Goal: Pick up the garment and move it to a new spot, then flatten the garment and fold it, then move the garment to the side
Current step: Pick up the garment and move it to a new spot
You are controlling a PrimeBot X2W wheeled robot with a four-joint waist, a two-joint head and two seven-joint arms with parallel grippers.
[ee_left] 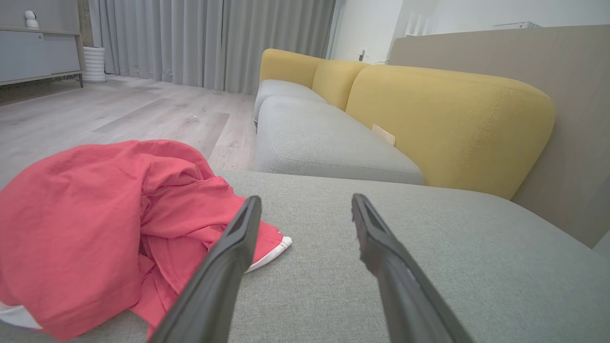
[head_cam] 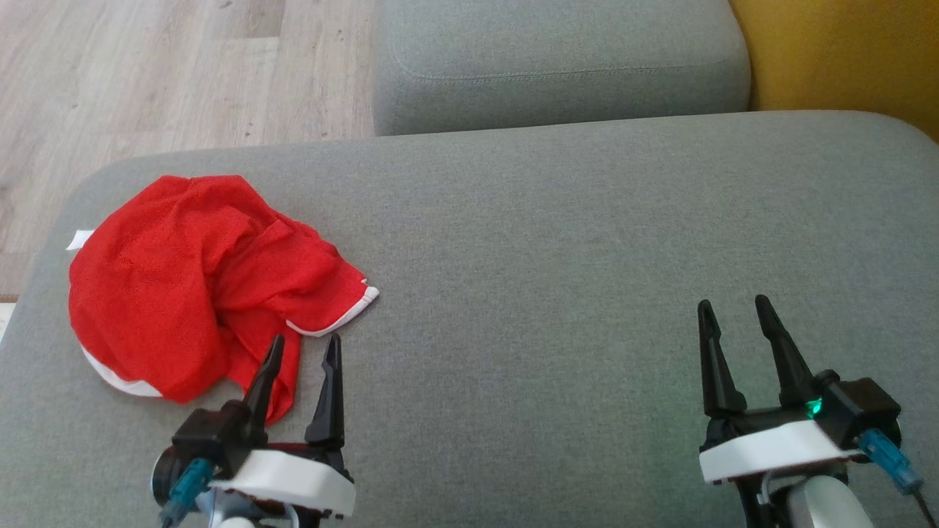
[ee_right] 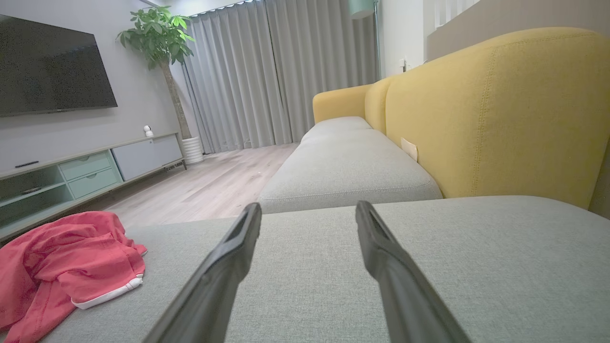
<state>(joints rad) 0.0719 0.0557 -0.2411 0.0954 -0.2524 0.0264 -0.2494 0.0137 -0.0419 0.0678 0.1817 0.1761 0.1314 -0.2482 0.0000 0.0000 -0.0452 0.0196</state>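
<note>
The garment (head_cam: 194, 282) is red with white trim and lies crumpled on the left part of the grey sofa seat (head_cam: 557, 249). It also appears in the left wrist view (ee_left: 95, 228) and at the lower left of the right wrist view (ee_right: 66, 267). My left gripper (head_cam: 304, 348) is open just at the garment's near right edge, with nothing between its fingers; its left finger overlaps the red cloth. My right gripper (head_cam: 733, 308) is open over bare cushion far to the right of the garment and holds nothing.
A second grey seat cushion (head_cam: 557, 62) lies beyond the seat, with a yellow backrest (head_cam: 836, 55) at the right. Wooden floor (head_cam: 169, 73) drops off past the seat's left and far edges. A TV cabinet (ee_right: 86, 166) stands across the room.
</note>
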